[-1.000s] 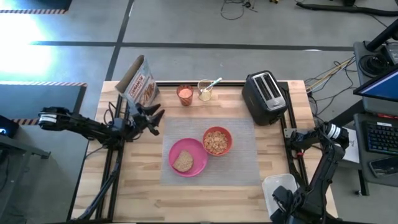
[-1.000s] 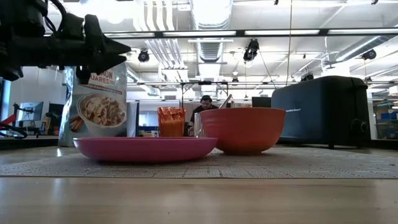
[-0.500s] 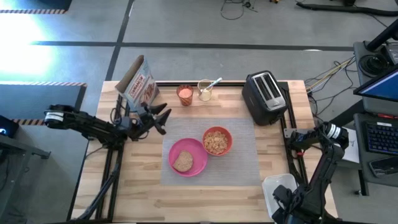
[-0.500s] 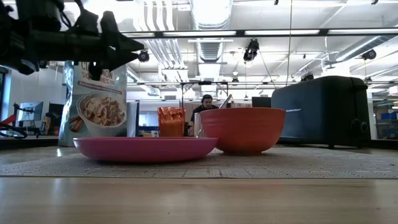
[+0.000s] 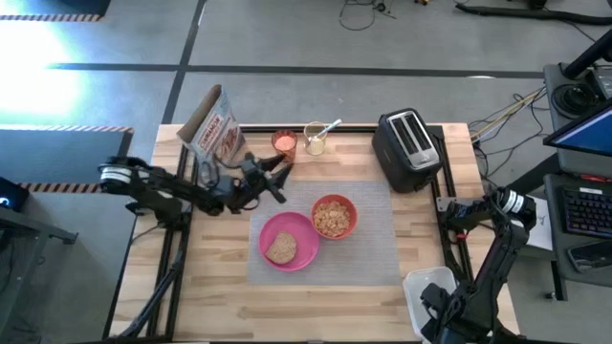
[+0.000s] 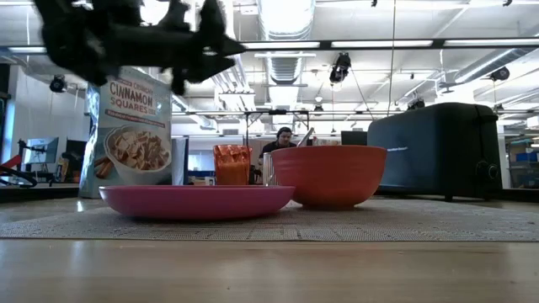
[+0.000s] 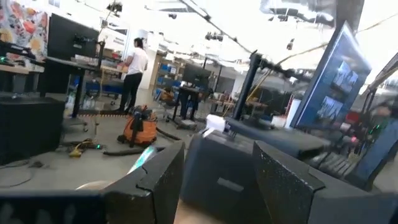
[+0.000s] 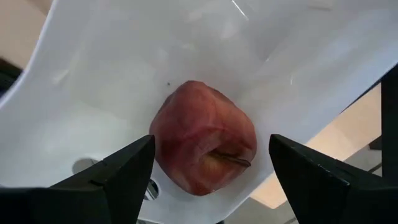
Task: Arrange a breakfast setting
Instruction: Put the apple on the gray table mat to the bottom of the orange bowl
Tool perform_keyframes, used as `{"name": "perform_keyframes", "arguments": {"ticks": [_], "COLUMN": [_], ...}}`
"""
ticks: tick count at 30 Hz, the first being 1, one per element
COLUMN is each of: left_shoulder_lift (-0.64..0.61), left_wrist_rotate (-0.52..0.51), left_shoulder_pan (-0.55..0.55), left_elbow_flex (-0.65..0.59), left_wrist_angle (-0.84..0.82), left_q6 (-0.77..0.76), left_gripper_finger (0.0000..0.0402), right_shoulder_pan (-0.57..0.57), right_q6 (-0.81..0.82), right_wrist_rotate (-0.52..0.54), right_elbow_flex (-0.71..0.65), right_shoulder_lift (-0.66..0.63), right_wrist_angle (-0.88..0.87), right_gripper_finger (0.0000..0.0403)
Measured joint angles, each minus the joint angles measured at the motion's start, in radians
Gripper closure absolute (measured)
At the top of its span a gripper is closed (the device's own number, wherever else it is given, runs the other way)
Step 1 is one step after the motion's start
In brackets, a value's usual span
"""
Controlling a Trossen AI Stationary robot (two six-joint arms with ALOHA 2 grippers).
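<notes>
Red round apple (image 8: 203, 137) lies in a white bin (image 8: 112, 74), directly ahead of the wide-open right hand (image 8: 211, 177), centred between its fingers; the left hand (image 5: 277, 177) is far.

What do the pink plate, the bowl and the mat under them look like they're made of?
Pink plate: matte plastic by its look, uniform colour, dull sheen. Orange-red bowl: likely the same, smooth with soft highlights. Grey mat: opaque woven mesh, its texture showing in the low view, probably vinyl.
</notes>
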Motion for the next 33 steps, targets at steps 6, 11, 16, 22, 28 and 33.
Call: {"name": "perform_keyframes", "arguments": {"ticks": [6,11,16,22,28,33], "left_shoulder_lift": [0.127,0.026,-0.223,-0.44,-0.507,-0.543], "left_wrist_rotate": [0.017,0.085,0.084,0.085,-0.018,-0.02], "left_shoulder_pan": [-0.002,0.007,0.02,0.02,0.02,0.019], "left_elbow_flex": [0.094,-0.009,-0.217,-0.465,-0.462,-0.446], "left_wrist_angle": [0.248,0.254,0.257,0.257,0.255,0.195], "left_q6": [-0.034,-0.042,-0.042,-0.042,-0.035,-0.034], "left_gripper_finger": [0.0226,0.0226,0.0226,0.0226,0.0226,0.0226], "right_shoulder_pan": [0.0,0.0,0.0,-0.001,-0.001,-0.001], "right_q6": [-0.022,0.033,-0.004,-0.04,-0.032,-0.001], "right_wrist_rotate": [0.03,0.051,0.068,0.075,0.075,0.075], "right_elbow_flex": [-0.002,-0.002,-0.002,-0.003,-0.004,-0.006], "right_shoulder_lift": [0.0,0.0,0.0,0.0,0.0,0.001], "right_wrist_angle": [-0.007,-0.001,-0.004,-0.007,-0.002,-0.004], "right_gripper_finger": [0.0094,0.0094,0.0094,0.0094,0.0094,0.0094]}}
